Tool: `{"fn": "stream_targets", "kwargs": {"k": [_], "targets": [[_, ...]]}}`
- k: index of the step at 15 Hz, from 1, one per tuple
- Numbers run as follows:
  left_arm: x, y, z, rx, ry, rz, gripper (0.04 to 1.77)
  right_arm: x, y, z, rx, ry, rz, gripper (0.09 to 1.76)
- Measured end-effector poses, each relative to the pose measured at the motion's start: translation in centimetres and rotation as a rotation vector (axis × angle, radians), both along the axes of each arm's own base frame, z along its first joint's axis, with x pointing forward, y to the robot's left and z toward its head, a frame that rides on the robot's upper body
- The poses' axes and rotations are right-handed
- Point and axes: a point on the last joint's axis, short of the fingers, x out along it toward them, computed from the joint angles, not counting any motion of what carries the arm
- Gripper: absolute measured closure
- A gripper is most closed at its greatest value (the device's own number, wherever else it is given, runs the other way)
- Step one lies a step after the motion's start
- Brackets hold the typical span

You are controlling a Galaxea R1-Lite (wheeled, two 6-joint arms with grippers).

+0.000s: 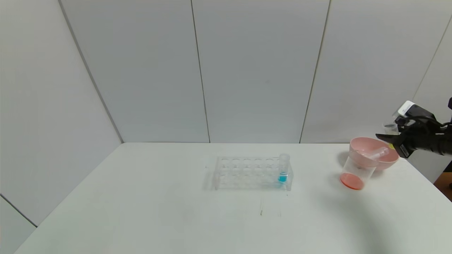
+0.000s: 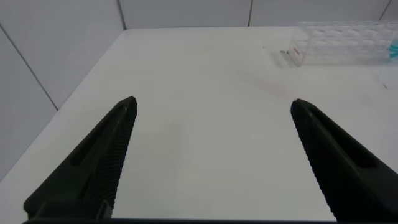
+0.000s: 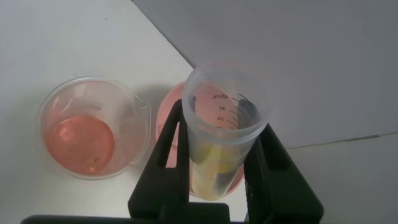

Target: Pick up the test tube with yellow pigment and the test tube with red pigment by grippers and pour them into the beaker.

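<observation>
right end effector (image 1: 392, 143) clamped the clear plastic tube with yellow pigment (image 3: 217, 146), held roughly upright near the clear plastic beaker (image 1: 356, 171) holding orange-red liquid — not pouring. left end effector (image 2: 211, 155) hung open over the table (image 1: 141, 204).

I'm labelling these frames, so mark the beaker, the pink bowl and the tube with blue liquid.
beaker (image 1: 356, 171): head view, its clear side wall.
pink bowl (image 1: 388, 159): head view, right part of its rim.
tube with blue liquid (image 1: 283, 177): head view, its blue band, in the rack.
</observation>
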Motion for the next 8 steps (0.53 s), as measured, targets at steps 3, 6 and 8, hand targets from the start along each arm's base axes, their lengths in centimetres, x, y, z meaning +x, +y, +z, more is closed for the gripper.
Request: {"fn": "stream_targets", "kwargs": {"k": [3, 6, 8], "targets": [[0.0, 0.0, 0.0, 0.0, 0.0, 0.0, 0.05, -0.1, -1.1, -0.7, -0.053, -0.005, 0.049, 1.29], [0.0, 0.0, 0.0, 0.0, 0.0, 0.0, 0.05, 0.0, -1.5, -0.7, -0.074, -0.027, 0.061, 1.29], [0.0, 0.0, 0.0, 0.0, 0.0, 0.0, 0.05, 0.1, -1.5, -0.6, -0.08, -0.044, 0.085, 1.29]]}}
